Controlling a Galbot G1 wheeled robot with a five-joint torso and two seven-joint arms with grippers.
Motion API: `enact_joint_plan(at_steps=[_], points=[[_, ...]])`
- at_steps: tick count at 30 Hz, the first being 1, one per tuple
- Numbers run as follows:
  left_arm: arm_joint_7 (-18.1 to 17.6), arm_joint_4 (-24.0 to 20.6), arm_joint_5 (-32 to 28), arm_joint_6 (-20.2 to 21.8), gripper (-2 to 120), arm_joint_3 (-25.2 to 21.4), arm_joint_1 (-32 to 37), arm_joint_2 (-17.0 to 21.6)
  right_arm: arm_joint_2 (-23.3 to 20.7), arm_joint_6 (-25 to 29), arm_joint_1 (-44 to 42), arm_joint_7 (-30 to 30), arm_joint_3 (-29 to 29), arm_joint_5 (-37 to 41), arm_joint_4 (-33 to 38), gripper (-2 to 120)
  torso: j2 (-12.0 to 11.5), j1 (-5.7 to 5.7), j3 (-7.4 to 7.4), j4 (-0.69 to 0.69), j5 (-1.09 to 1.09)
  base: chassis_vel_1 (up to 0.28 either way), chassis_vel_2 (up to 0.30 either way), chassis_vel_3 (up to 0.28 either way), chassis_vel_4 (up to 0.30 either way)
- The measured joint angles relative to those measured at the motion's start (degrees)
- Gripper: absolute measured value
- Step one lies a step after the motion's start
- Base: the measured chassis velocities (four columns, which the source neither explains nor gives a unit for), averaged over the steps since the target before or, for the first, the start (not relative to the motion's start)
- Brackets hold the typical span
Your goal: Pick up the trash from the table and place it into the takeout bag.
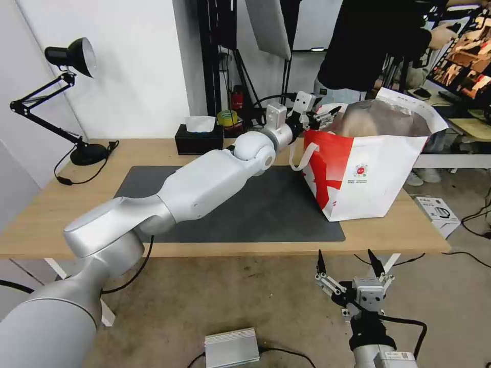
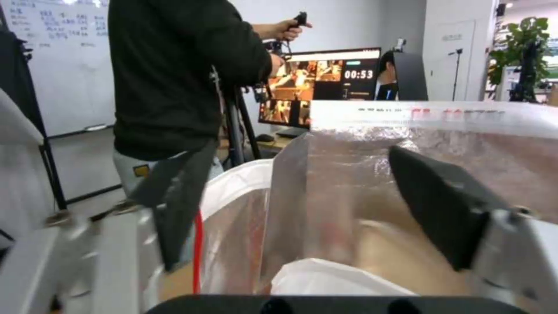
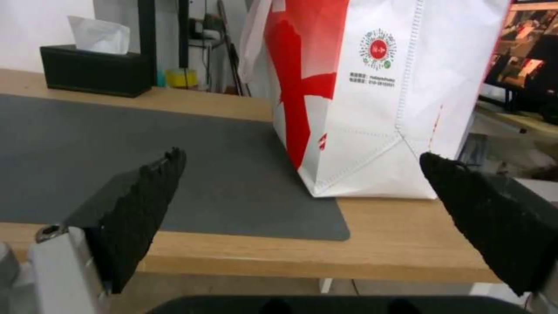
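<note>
My left end effector (image 1: 321, 113) is stretched across the table (image 1: 46, 214) and hangs at the left rim of the takeout bag (image 1: 373, 179), right over its open mouth. Its fingers are spread with nothing between them. From the left wrist view I look out across the foil lining (image 2: 348, 183); something white (image 2: 331, 279) and something beige (image 2: 407, 257) lie at the bottom, which I take to be trash already dropped in, though I cannot tell which pieces.

The relation that matters: the bag's opening sits directly below and just ahead of the left end effector, so that arm is far the nearer one. The bag stands upright at the right end of the dark grey mat (image 1: 255, 214), its long side running away from me toward the back edge, one white handle (image 1: 299, 156) drooping beside the left wrist.

My right end effector (image 1: 350, 268) waits low in front of the table edge, fingers wide apart and empty, well apart from the bag.

I see no bowl or cup on the mat or bare wood. A black tissue box (image 1: 198, 137) and a desk lamp (image 1: 71, 56) stand along the back.
</note>
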Motion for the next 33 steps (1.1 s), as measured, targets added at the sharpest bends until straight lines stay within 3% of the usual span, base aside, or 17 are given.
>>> enact_joint_plan(at_steps=[4, 10, 15, 19, 20, 24, 25, 28, 30, 33], points=[[0.18, -0.33, 0.07, 0.0, 99, -0.16, -0.4, 0.09, 0.0, 0.0, 0.0, 0.0, 0.0, 0.0, 0.0, 100, 0.0, 0.0, 0.0, 0.0, 0.0, 0.0, 0.0, 0.0, 0.0], [0.12, -1.51, 0.2, -0.3, 100, -0.95, -0.64, 0.7, 0.0, 0.0, 0.0, 0.0, 0.0, 0.0, 0.0, 100, 0.0, 0.0, 0.0, 0.0, 0.0, 0.0, 0.0, 0.0, 0.0], [-2.01, -5.87, 3.66, -1.97, 100, -2.42, -0.34, 4.05, 0.0, 0.0, 0.0, 0.0, 0.0, 0.0, 0.0, 100, 0.0, 0.0, 0.0, -0.02, 0.0, 0.0, 0.0, 0.0, 0.0], [-5.91, -16.57, 8.19, -4.6, 100, -5.41, 2.81, 12.87, 0.0, 0.0, 0.0, 0.0, 0.0, 0.0, 0.0, 100, 0.0, 0.0, 0.0, 0.01, -0.01, 0.0, 0.0, 0.0, 0.0], [-5.91, -16.57, 8.19, -4.6, 100, -5.41, 2.81, 12.87, 0.0, 0.0, 0.0, 0.0, 0.0, 0.0, 0.0, 100, 0.0, 0.0, 0.0, 0.01, -0.01, 0.0, 0.0, 0.0, 0.0], [-11.36, -31.38, 7.4, -4.94, 100, -11.87, 10.55, 22.84, 0.0, 0.0, 0.0, 0.01, 0.0, 0.0, 0.0, 100, 0.0, 0.0, 0.0, 0.0, -0.02, 0.0, 0.0, 0.0, 0.0], [-11.36, -31.38, 7.4, -4.94, 100, -11.87, 10.55, 22.84, 0.0, 0.0, 0.0, 0.01, 0.0, 0.0, 0.0, 100, 0.0, 0.0, 0.0, 0.0, -0.02, 0.0, 0.0, 0.0, 0.0], [-13.52, -41.2, 7.74, -4.35, 100, -18.46, 17.8, 30.0, 0.0, 0.0, 0.0, 0.0, 0.0, 0.0, 0.0, 100, 0.0, 0.0, 0.0, 0.02, -0.04, 0.0, 0.0, 0.0, 0.0], [-13.95, -43.46, 7.8, -4.19, 100, -20.33, 19.81, 31.57, 0.0, 0.0, 0.0, 0.0, 0.0, 0.0, 0.01, 100, 0.0, -0.01, -0.01, 0.02, -0.03, 0.0, 0.0, 0.0, 0.0], [-15.0, -50.33, 8.35, -3.63, 100, -27.86, 28.08, 36.86, 0.0, 0.0, 0.0, 0.0, 0.0, 0.0, 0.0, 100, 0.01, -0.01, -0.01, 0.0, -0.01, 0.0, 0.0, 0.0, 0.0]])
